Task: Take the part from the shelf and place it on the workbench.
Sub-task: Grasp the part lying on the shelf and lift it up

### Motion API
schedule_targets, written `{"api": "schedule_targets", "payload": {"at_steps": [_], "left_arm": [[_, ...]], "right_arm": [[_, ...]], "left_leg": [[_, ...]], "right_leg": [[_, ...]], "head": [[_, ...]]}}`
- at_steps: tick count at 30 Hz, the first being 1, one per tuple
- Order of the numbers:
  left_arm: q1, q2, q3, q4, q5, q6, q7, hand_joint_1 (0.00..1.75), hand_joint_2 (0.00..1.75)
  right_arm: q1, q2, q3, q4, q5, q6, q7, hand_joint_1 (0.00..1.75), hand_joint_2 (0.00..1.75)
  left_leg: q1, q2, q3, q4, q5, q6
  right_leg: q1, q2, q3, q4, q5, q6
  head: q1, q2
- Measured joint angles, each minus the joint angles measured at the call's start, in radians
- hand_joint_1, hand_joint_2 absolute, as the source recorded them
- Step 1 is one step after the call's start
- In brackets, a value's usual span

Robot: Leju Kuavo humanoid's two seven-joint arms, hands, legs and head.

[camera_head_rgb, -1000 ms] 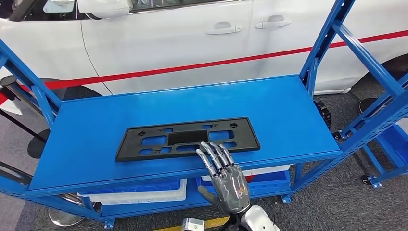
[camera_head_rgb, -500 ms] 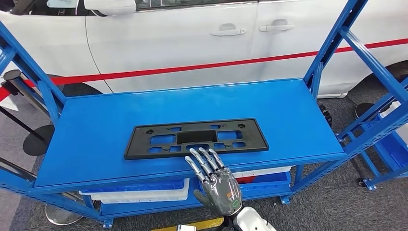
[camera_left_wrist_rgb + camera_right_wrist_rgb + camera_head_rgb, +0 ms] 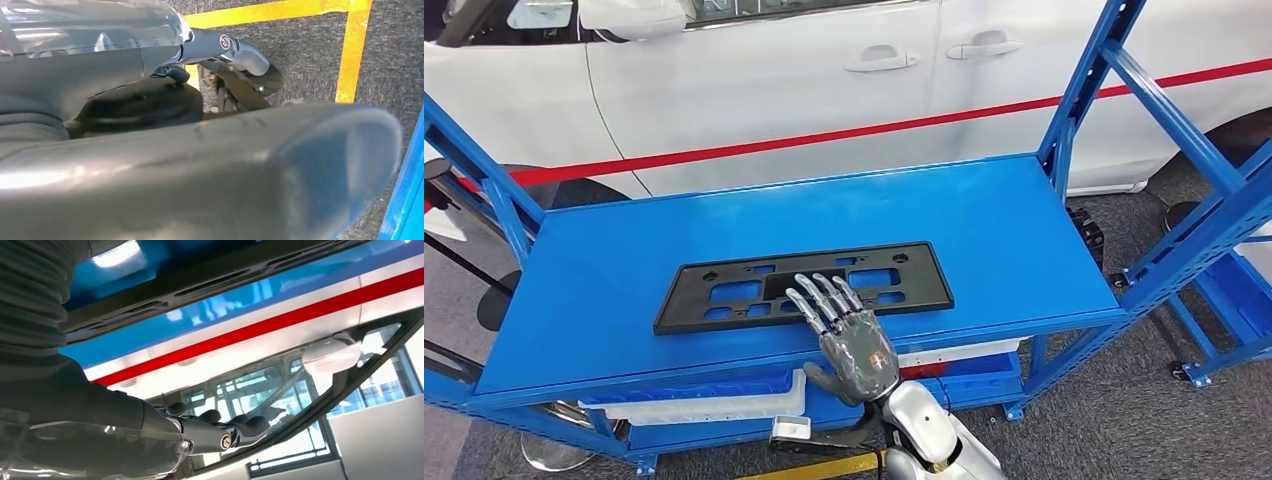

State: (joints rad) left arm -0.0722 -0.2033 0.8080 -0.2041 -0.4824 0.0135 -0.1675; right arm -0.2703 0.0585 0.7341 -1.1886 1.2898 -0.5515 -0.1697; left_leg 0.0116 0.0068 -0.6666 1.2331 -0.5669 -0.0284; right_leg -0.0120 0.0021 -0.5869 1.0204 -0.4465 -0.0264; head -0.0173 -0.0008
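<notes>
Car workshop: white car (image 3: 824, 90), blue shelving (image 3: 1024, 230).

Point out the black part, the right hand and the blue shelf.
black part (image 3: 724, 292), head view, on its left cut-out section.
right hand (image 3: 856, 345), head view, on the back of the hand.
blue shelf (image 3: 1004, 220), head view, on bare top surface.

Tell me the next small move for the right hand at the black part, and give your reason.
Probably close the right hand on the near edge of the black plastic part. The fingers are spread and reach over that edge, while the part lies flat on the blue shelf, so nothing is held yet. Whether the thumb sits under the edge is unclear.
</notes>
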Motion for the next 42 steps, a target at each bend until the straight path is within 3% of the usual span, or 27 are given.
{"api": "schedule_targets", "payload": {"at_steps": [1, 2, 3, 6, 8, 11, 13, 15, 16, 17, 18, 20, 22, 27, 28, 30, 31, 32, 33, 34, 35, 37, 38, 42], "left_arm": [[0.001, 0.0, 0.002, 0.0, 0.0, -0.001, 0.0, 0.0, 0.0], [0.002, 0.0, 0.003, 0.0, -0.001, -0.002, 0.0, 0.0, 0.0], [0.003, 0.0, 0.004, 0.0, -0.002, -0.004, -0.001, 0.0, 0.0], [0.002, 0.0, 0.005, 0.0, -0.01, -0.007, -0.003, 0.0, 0.0], [0.0, 0.0, 0.005, 0.0, -0.015, -0.008, -0.003, 0.0, 0.0], [0.0, -0.001, 0.006, 0.0, -0.019, -0.008, -0.003, 0.0, 0.0], [0.0, -0.002, 0.006, 0.0, -0.019, -0.008, -0.003, 0.0, 0.0], [-0.001, -0.003, 0.006, 0.0, -0.02, -0.008, -0.003, 0.0, 0.0], [0.0, -0.003, 0.006, 0.0, -0.02, -0.009, -0.003, 0.0, 0.0], [0.001, -0.003, 0.006, 0.0, -0.02, -0.009, -0.003, 0.0, 0.0], [0.002, -0.003, 0.006, 0.0, -0.02, -0.009, -0.003, 0.0, 0.0], [0.002, -0.003, 0.006, 0.0, -0.02, -0.009, -0.004, 0.0, 0.0], [0.001, -0.004, 0.006, 0.0, -0.021, -0.009, -0.005, 0.0, 0.0], [-0.002, -0.004, 0.006, 0.0, -0.021, -0.013, -0.007, 0.0, 0.0], [-0.002, -0.004, 0.006, 0.0, -0.021, -0.014, -0.007, 0.0, 0.0], [-0.002, -0.004, 0.006, 0.0, -0.021, -0.016, -0.008, 0.0, 0.0], [-0.002, -0.004, 0.006, 0.0, -0.021, -0.017, -0.008, 0.0, 0.0], [-0.002, -0.004, 0.006, 0.0, -0.021, -0.018, -0.009, 0.0, 0.0], [-0.001, -0.004, 0.006, 0.0, -0.021, -0.019, -0.011, 0.0, 0.0], [-0.001, -0.003, 0.007, 0.0, -0.021, -0.019, -0.014, 0.0, 0.0], [-0.002, -0.003, 0.007, 0.0, -0.02, -0.02, -0.018, 0.0, 0.0], [-0.003, -0.002, 0.01, 0.0, -0.019, -0.022, -0.025, 0.0, 0.0], [-0.004, -0.002, 0.012, 0.0, -0.019, -0.023, -0.028, 0.0, 0.0], [-0.004, -0.001, 0.018, 0.0, -0.019, -0.024, -0.031, 0.0, 0.0]], "right_arm": [[-0.014, 0.01, 0.003, 0.025, -0.006, 0.001, -0.002, 0.0, 1.75], [-0.026, 0.02, 0.005, 0.046, -0.011, 0.004, -0.003, 0.0, 1.75], [-0.039, 0.03, 0.007, 0.065, -0.016, 0.008, -0.003, 0.0, 1.75], [-0.082, 0.061, 0.012, 0.111, -0.034, 0.021, -0.01, 0.0, 1.75], [-0.113, 0.08, 0.013, 0.14, -0.052, 0.033, -0.02, 0.0, 1.75], [-0.151, 0.105, 0.014, 0.18, -0.077, 0.046, -0.034, 0.0, 1.75], [-0.171, 0.115, 0.014, 0.201, -0.083, 0.048, -0.037, 0.0, 1.75], [-0.181, 0.117, 0.015, 0.22, -0.085, 0.048, -0.037, 0.0, 1.75], [-0.182, 0.118, 0.015, 0.228, -0.085, 0.048, -0.037, 0.0, 1.75], [-0.182, 0.118, 0.015, 0.236, -0.085, 0.048, -0.037, 0.0, 1.75], [-0.182, 0.119, 0.016, 0.242, -0.086, 0.048, -0.037, 0.0, 1.75], [-0.189, 0.122, 0.017, 0.252, -0.091, 0.049, -0.039, 0.0, 1.75], [-0.207, 0.13, 0.018, 0.271, -0.106, 0.053, -0.046, 0.0, 1.75], [-0.27, 0.17, 0.02, 0.356, -0.153, 0.074, -0.087, 0.0, 1.75], [-0.285, 0.18, 0.022, 0.375, -0.161, 0.079, -0.095, 0.0, 1.75], [-0.312, 0.202, 0.027, 0.419, -0.178, 0.097, -0.11, 0.0, 1.75], [-0.323, 0.212, 0.03, 0.443, -0.186, 0.106, -0.118, 0.0, 1.75], [-0.332, 0.22, 0.033, 0.467, -0.193, 0.113, -0.124, 0.0, 1.75], [-0.341, 0.229, 0.036, 0.489, -0.2, 0.119, -0.13, 0.0, 1.75], [-0.349, 0.237, 0.04, 0.51, -0.207, 0.125, -0.137, 0.0, 1.75], [-0.359, 0.245, 0.045, 0.531, -0.216, 0.131, -0.144, 0.0, 1.75], [-0.379, 0.26, 0.055, 0.573, -0.239, 0.145, -0.161, 0.0, 1.75], [-0.389, 0.265, 0.06, 0.594, -0.252, 0.153, -0.168, 0.0, 1.75], [-0.418, 0.275, 0.075, 0.665, -0.293, 0.19, -0.177, 0.0, 1.75]], "left_leg": [[0.0, 0.0, -0.025, 0.05, -0.014, -0.001], [0.0, 0.0, -0.033, 0.064, -0.009, 0.0], [0.0, 0.0, -0.022, 0.037, 0.015, 0.003], [-0.005, 0.0, 0.071, -0.161, 0.106, 0.022], [-0.011, 0.0, 0.093, -0.218, 0.118, 0.03], [-0.009, 0.001, 0.098, -0.233, 0.129, 0.042], [-0.003, 0.002, 0.104, -0.244, 0.137, 0.052], [-0.003, 0.002, 0.104, -0.245, 0.137, 0.056], [-0.004, 0.002, 0.104, -0.245, 0.137, 0.056], [-0.004, 0.001, 0.105, -0.244, 0.136, 0.056], [-0.003, 0.001, 0.106, -0.243, 0.134, 0.055], [-0.003, 0.0, 0.109, -0.24, 0.13, 0.049], [-0.007, 0.0, 0.106, -0.232, 0.123, 0.039], [-0.005, 0.002, 0.097, -0.207, 0.101, 0.011], [-0.003, 0.001, 0.079, -0.169, 0.077, 0.006], [-0.001, 0.0, 0.018, -0.04, 0.014, -0.002], [0.0, 0.0, -0.014, 0.023, -0.008, -0.004], [0.0, 0.0, -0.033, 0.057, -0.012, -0.005], [0.0, 0.0, -0.035, 0.054, 0.003, -0.005], [0.0, 0.0, -0.017, 0.01, 0.035, -0.003], [0.0, 0.0, 0.015, -0.061, 0.075, 0.0], [-0.004, -0.001, 0.071, -0.184, 0.121, 0.01], [-0.006, -0.001, 0.084, -0.213, 0.128, 0.015], [-0.005, -0.003, 0.089, -0.229, 0.135, 0.039]], "right_leg": [[0.002, 0.0, -0.001, 0.001, 0.0, -0.001], [0.004, 0.0, -0.002, 0.001, 0.0, -0.001], [0.006, 0.001, -0.002, 0.002, 0.0, -0.001], [0.01, 0.003, -0.001, 0.004, -0.001, 0.001], [0.011, 0.003, -0.005, 0.004, 0.0, 0.01], [0.01, 0.002, -0.008, 0.009, -0.003, 0.027], [0.01, 0.002, -0.034, 0.068, -0.042, 0.037], [0.006, 0.002, -0.096, 0.194, -0.102, 0.044], [0.004, 0.002, -0.125, 0.249, -0.12, 0.047], [0.002, 0.002, -0.141, 0.275, -0.119, 0.05], [0.001, 0.001, -0.137, 0.262, -0.098, 0.051], [-0.002, -0.002, -0.081, 0.138, -0.027, 0.048], [0.0, -0.003, -0.031, 0.029, 0.012, 0.04], [0.003, 0.001, -0.021, -0.001, 0.017, 0.008], [0.001, 0.001, -0.02, -0.003, 0.018, 0.003], [0.002, 0.0, -0.02, -0.003, 0.018, -0.004], [0.003, 0.0, -0.02, -0.002, 0.017, -0.005], [0.004, 0.0, -0.02, -0.002, 0.017, -0.006], [0.005, 0.001, -0.02, 0.0, 0.016, -0.006], [0.005, 0.002, -0.02, 0.001, 0.015, -0.006], [0.006, 0.003, -0.019, 0.002, 0.014, -0.005], [0.009, 0.005, -0.02, 0.004, 0.013, 0.001], [0.01, 0.005, -0.02, 0.004, 0.013, 0.006], [0.009, 0.003, -0.024, 0.014, 0.006, 0.029]], "head": [[0.0, 0.0], [0.0, 0.0], [0.0, 0.0], [0.0, 0.0], [0.001, 0.0], [0.001, 0.0], [0.003, 0.0], [0.004, 0.0], [0.004, 0.0], [0.004, 0.0], [0.004, 0.0], [0.004, 0.0], [0.004, 0.0], [0.002, 0.0], [0.002, 0.0], [0.0, 0.0], [0.001, 0.0], [0.001, 0.0], [0.001, 0.0], [0.001, 0.0], [0.0, 0.0], [0.001, 0.0], [0.001, 0.0], [0.002, 0.0]]}}
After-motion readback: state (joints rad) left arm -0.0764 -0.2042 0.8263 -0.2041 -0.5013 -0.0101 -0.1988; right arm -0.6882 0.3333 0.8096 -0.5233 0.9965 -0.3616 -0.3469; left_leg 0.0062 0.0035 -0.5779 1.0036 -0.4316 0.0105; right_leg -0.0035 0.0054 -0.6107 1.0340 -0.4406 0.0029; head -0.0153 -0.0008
